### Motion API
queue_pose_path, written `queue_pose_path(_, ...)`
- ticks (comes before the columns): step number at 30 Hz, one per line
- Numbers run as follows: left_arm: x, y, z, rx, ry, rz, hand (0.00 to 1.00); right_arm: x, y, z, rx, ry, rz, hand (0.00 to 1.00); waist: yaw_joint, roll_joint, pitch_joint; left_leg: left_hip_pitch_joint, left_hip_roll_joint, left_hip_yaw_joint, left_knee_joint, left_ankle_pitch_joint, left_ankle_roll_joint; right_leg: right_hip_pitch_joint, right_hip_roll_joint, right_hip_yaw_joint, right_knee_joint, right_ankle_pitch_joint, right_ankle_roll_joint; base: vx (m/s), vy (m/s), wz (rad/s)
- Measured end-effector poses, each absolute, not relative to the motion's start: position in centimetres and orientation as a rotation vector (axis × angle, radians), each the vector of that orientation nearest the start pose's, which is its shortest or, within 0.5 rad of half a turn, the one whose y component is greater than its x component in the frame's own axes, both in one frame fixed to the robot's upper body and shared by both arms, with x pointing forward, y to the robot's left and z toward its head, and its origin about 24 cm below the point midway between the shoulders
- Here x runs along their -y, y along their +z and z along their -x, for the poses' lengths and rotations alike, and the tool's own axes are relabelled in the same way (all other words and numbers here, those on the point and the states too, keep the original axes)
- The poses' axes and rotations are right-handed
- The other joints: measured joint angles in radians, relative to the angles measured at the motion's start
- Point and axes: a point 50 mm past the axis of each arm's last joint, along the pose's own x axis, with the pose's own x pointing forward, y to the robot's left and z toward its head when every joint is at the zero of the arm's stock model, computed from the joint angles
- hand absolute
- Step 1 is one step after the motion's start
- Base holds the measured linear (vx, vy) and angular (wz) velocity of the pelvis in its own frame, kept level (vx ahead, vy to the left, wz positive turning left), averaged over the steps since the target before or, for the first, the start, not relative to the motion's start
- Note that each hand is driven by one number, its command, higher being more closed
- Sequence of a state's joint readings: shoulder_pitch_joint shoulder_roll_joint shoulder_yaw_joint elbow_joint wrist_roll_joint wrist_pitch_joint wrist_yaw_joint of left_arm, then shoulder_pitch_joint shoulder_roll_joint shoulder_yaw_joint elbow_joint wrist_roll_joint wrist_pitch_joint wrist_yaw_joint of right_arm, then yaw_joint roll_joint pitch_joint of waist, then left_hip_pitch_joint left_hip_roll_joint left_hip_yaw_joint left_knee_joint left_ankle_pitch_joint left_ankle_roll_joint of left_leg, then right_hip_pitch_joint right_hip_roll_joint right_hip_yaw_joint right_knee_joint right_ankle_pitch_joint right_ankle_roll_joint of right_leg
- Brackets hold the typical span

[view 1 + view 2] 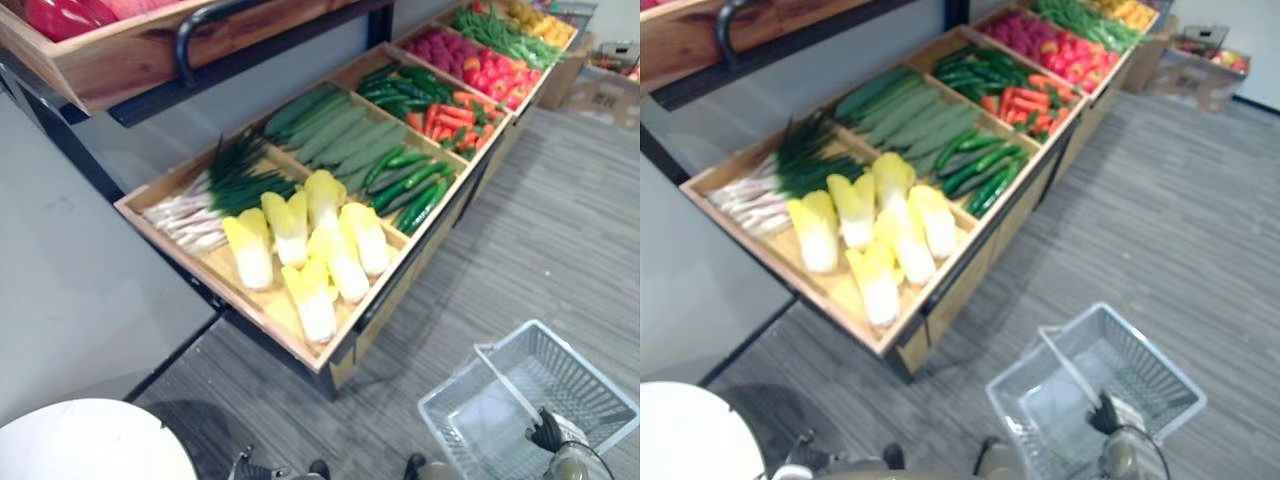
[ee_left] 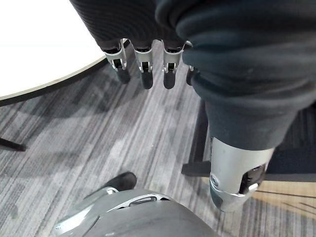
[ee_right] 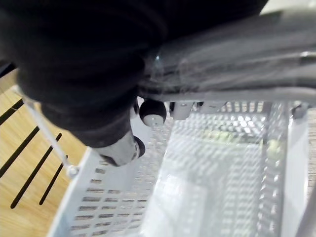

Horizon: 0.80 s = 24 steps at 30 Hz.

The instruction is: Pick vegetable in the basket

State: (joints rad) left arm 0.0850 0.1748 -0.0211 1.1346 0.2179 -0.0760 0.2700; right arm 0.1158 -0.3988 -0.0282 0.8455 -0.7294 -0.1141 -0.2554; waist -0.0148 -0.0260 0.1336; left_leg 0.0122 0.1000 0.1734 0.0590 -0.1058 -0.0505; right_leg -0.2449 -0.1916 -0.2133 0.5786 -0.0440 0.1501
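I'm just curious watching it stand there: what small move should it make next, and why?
Probably raise the left hand toward the pale cabbages in the nearest tray: it hangs open above the floor, while the right hand grips the handle of the basket, which looks empty.

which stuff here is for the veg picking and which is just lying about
Job: basket, right hand on its handle, left hand, cabbages, cucumbers, carrots, scallions.
Lying about: round table, cardboard box.
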Motion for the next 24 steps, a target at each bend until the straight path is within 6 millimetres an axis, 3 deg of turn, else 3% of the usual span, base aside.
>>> queue_pose_path(2,-23.7,-15.7,-7.6,-1.113,0.216,-0.502,0.0,28.6,-11.1,-12.7,-0.787,0.013,1.078,1.0,-0.013,-0.013,-0.002,0.007,0.011,-0.034,0.001,0.007,0.002,-0.03,0.003,0.087,0.087,0.003,0.02,0.03,-0.056,0.65)
queue_pose_path(4,-24.5,-15.7,-6.9,-1.133,0.263,-0.486,0.0,28.6,-11.7,-11.4,-0.84,0.024,1.063,1.0,-0.009,-0.041,-0.014,0.002,0.011,-0.078,0.004,0.014,-0.009,-0.027,-0.048,0.105,0.102,-0.029,-0.033,0.09,-0.155,0.62)
queue_pose_path(6,-24.8,-15.7,-6.4,-1.154,0.309,-0.46,0.0,29.3,-11.8,-10.9,-0.876,0.007,1.065,1.0,-0.012,-0.041,-0.016,-0.023,0.025,-0.125,0.013,0.022,-0.024,-0.014,-0.103,0.116,0.068,-0.038,-0.057,0.07,-0.237,0.59)
queue_pose_path(8,-25.5,-15.5,-6.0,-1.164,0.355,-0.452,0.0,29.8,-11.9,-10.5,-0.904,-0.012,1.055,1.0,-0.01,-0.044,-0.021,-0.043,0.053,-0.158,0.011,0.028,-0.057,-0.001,-0.134,0.166,-0.007,-0.032,-0.067,0.04,-0.349,0.42)
queue_pose_path(10,-26.0,-15.5,-5.5,-1.178,0.377,-0.454,0.0,29.9,-11.9,-10.8,-0.906,-0.016,1.049,1.0,-0.008,-0.055,-0.029,-0.048,0.088,-0.173,0.005,0.031,-0.108,0.014,-0.144,0.231,-0.103,0.037,-0.112,0.03,-0.485,0.22)
queue_pose_path(11,-26.1,-15.6,-5.0,-1.196,0.381,-0.45,0.0,30.2,-12.0,-10.6,-0.928,-0.019,1.035,1.0,-0.011,-0.042,-0.043,-0.049,0.133,-0.204,-0.022,0.048,-0.148,0.048,-0.088,0.27,-0.142,-0.018,-0.018,0.04,-0.624,0.1)
queue_pose_path(12,-24.9,-15.9,-4.9,-1.202,0.364,-0.421,0.0,30.8,-11.8,-10.6,-0.946,-0.028,1.042,1.0,0.005,-0.019,-0.054,-0.049,0.179,-0.197,-0.052,0.065,-0.159,0.057,-0.047,0.253,-0.182,-0.064,0.036,0.04,-0.621,-0.01)
queue_pose_path(14,-24.2,-16.1,-5.0,-1.202,0.389,-0.382,0.0,31.0,-11.6,-11.4,-0.933,-0.03,1.049,1.0,0.026,-0.012,-0.057,-0.053,0.204,-0.166,-0.056,0.099,-0.172,0.084,-0.033,0.19,-0.252,-0.177,0.066,-0.02,-0.482,-0.21)
queue_pose_path(15,-23.3,-16.3,-4.9,-1.211,0.39,-0.364,0.0,31.6,-11.3,-11.6,-0.938,-0.043,1.063,1.0,0.014,0.034,-0.06,-0.065,0.24,-0.168,-0.063,0.133,-0.172,0.096,0.003,0.154,-0.251,-0.176,0.055,-0.03,-0.413,0.13)
queue_pose_path(18,-23.2,-16.3,-5.0,-1.191,0.424,-0.326,0.0,31.3,-11.7,-10.7,-0.955,-0.004,1.074,1.0,0.014,0.031,-0.064,-0.078,0.25,-0.158,-0.069,0.271,-0.155,0.116,0.017,0.111,-0.245,-0.19,0.027,-0.05,-0.254,0.45)
queue_pose_path(21,-22.9,-16.1,-6.3,-1.151,0.413,-0.316,0.0,31.5,-11.9,-9.5,-0.979,-0.019,1.056,1.0,0.004,0.027,-0.066,-0.139,0.243,-0.088,-0.05,0.343,-0.091,0.133,0.013,0.039,-0.276,-0.176,0.001,-0.07,-0.14,0.58)
queue_pose_path(22,-22.7,-16.1,-6.7,-1.137,0.402,-0.325,0.0,31.5,-11.9,-9.2,-0.981,-0.024,1.056,1.0,0.005,0.024,-0.064,-0.154,0.234,-0.037,-0.024,0.328,-0.095,0.141,0.006,0.021,-0.291,-0.168,-0.001,-0.06,-0.047,0.49)
queue_pose_path(24,-22.5,-15.9,-7.2,-1.11,0.389,-0.341,0.0,31.5,-11.9,-8.9,-0.98,-0.039,1.051,1.0,0.01,0.017,-0.064,-0.142,0.161,0.01,0.024,0.209,-0.103,0.17,-0.016,0.018,-0.354,-0.134,0.013,-0.03,0.057,0.19)
